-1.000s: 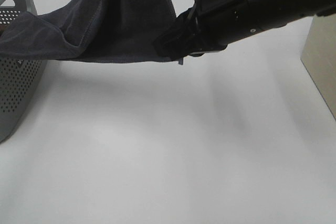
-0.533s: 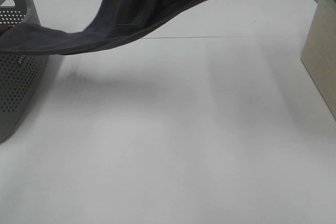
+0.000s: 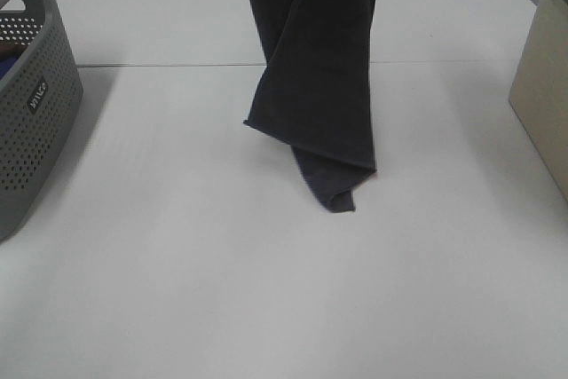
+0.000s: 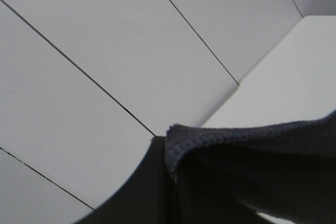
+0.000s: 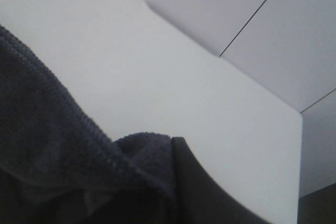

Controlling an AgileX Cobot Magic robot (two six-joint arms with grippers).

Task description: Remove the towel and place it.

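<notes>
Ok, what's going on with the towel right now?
The towel hangs from above the high view, its lowest tip at or just above the table. It is clear of the grey basket on the left and the beige box on the right. Both wrist views show cloth against the left pincer and right pincer, so both seem to grip it.

The high camera looks down at the white table [image 3: 177, 290] from some distance. Both wrist cameras face outward to the wall panels [image 4: 79, 51], very close to the towel [image 3: 315, 68], which all three views share.
</notes>
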